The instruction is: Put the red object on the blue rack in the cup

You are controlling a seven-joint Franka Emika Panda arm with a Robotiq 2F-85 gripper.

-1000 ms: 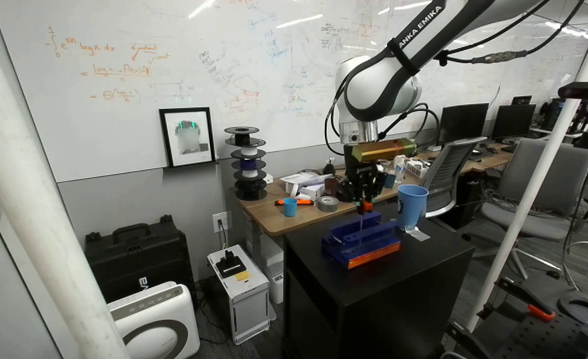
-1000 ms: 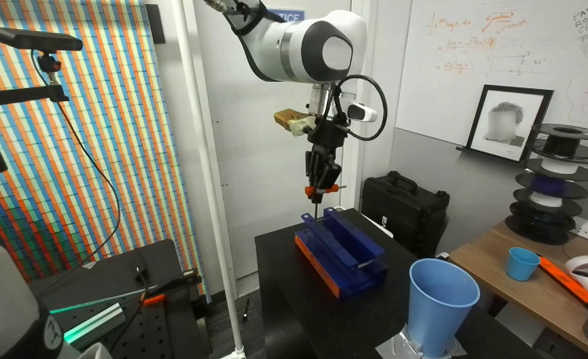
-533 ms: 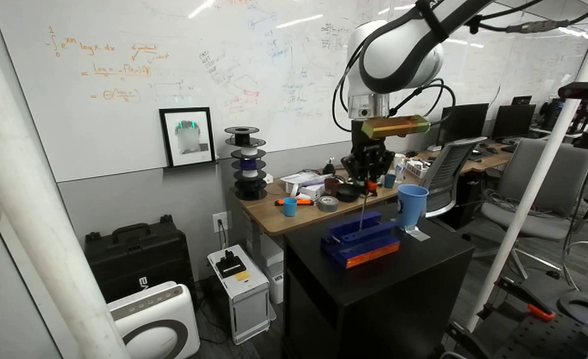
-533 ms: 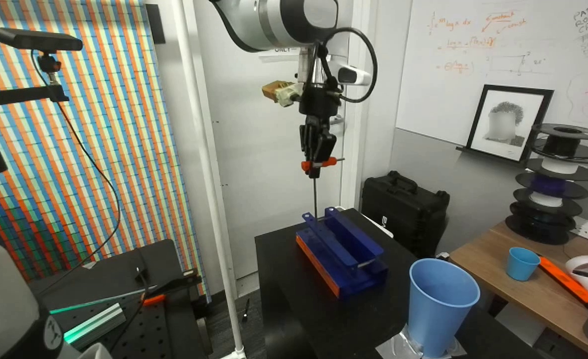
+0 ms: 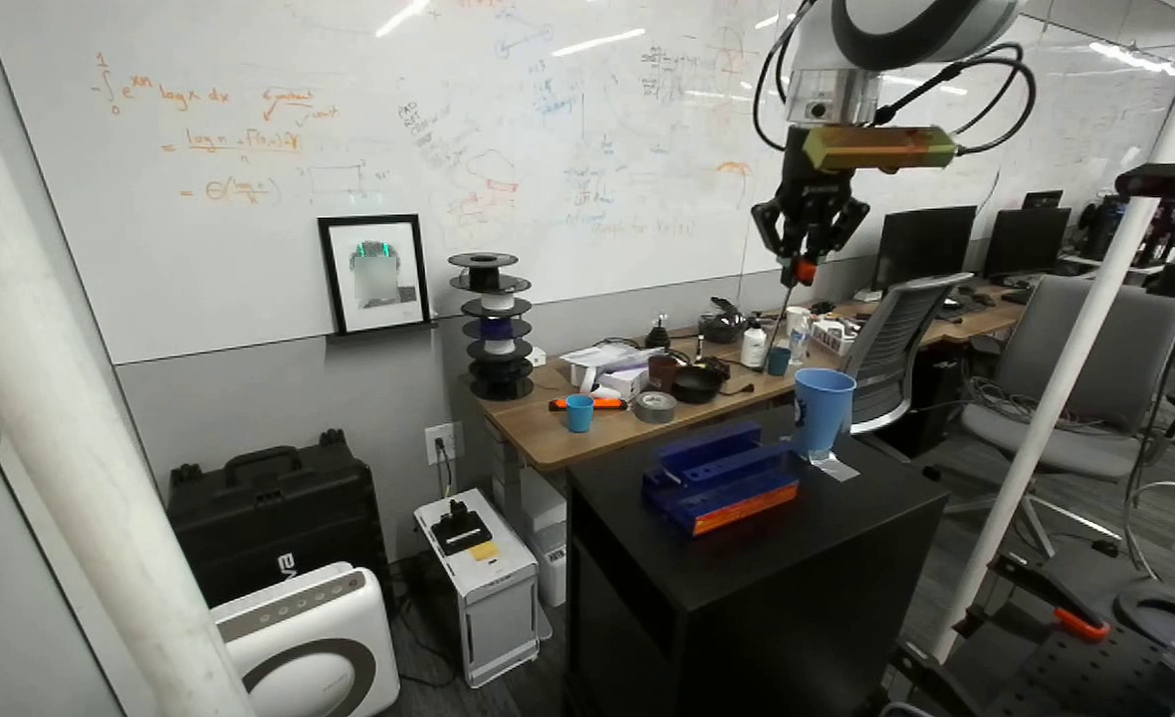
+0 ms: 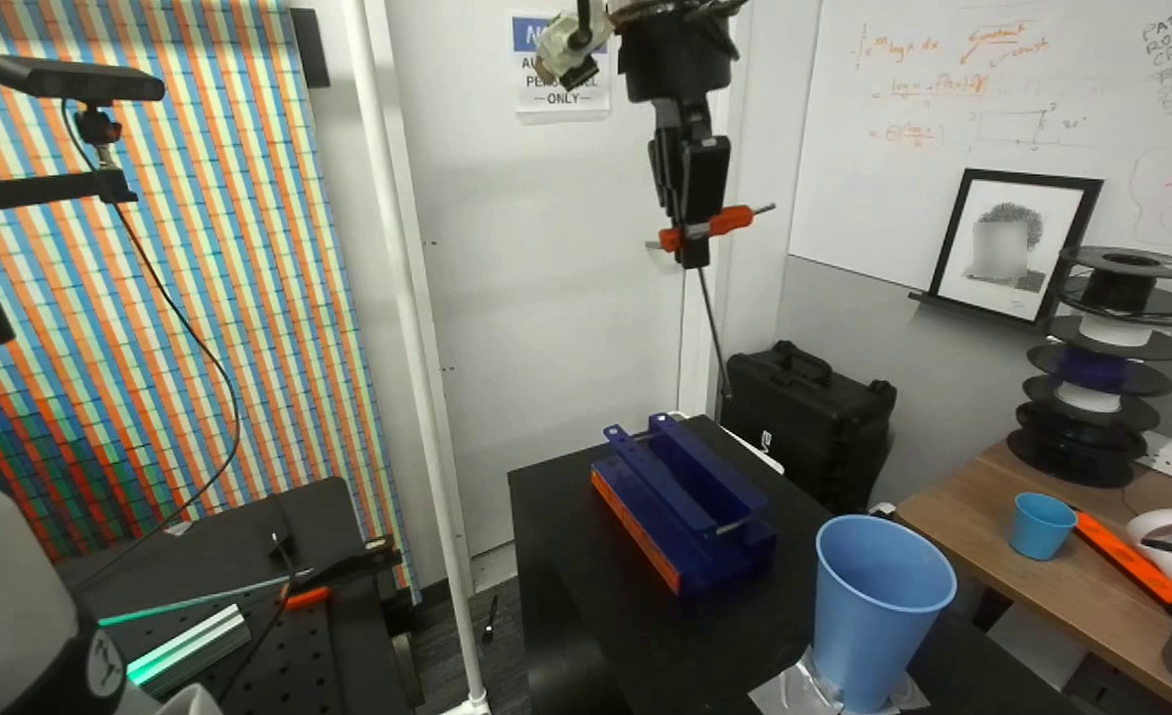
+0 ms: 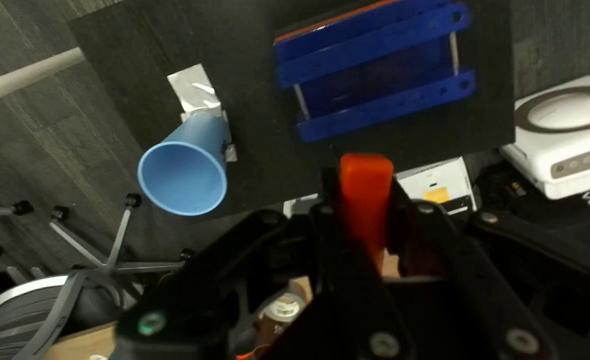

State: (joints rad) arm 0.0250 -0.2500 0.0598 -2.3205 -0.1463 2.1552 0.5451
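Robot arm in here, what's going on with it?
The arm is holding a red tool in the air, its pincer shut on the handle. The tool's thin shaft slants down, clear of the rack. The rack and the cup stand apart on the black table. The tool is meant for the cup but isn't there yet; nothing shows inside the cup.

red object (image 7: 367, 192), thin-shafted, held aloft, low blue rack (image 6: 663, 489), light-blue cup (image 6: 872, 636) upright nearby
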